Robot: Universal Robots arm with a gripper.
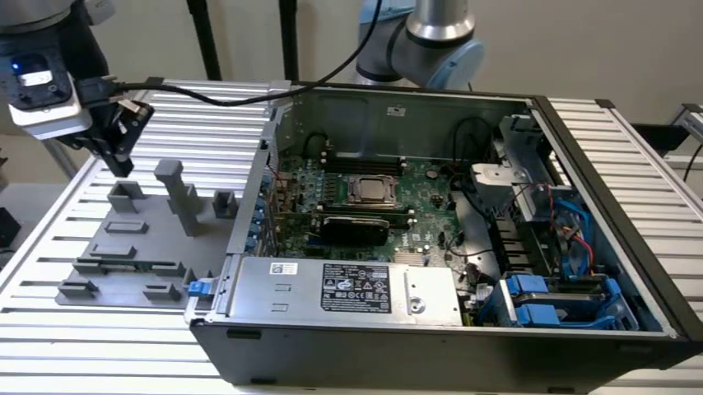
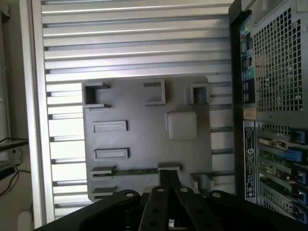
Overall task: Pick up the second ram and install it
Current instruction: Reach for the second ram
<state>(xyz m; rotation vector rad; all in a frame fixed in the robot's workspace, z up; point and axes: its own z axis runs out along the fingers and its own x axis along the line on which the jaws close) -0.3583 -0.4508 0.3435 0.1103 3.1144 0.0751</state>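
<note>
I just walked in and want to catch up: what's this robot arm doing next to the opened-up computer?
The arm's gripper, shut and holding nothing, hangs over a grey holder tray on the slatted table, at the exterior view's left of the open computer case. The second ram, a thin green stick, lies in a holder on that tray, not yet picked up. The gripper is well above it and touches nothing.

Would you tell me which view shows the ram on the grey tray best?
The wrist view: it looks straight down on the second ram in the grey tray, beside the pincer. The exterior view shows a thin green strip.
</note>
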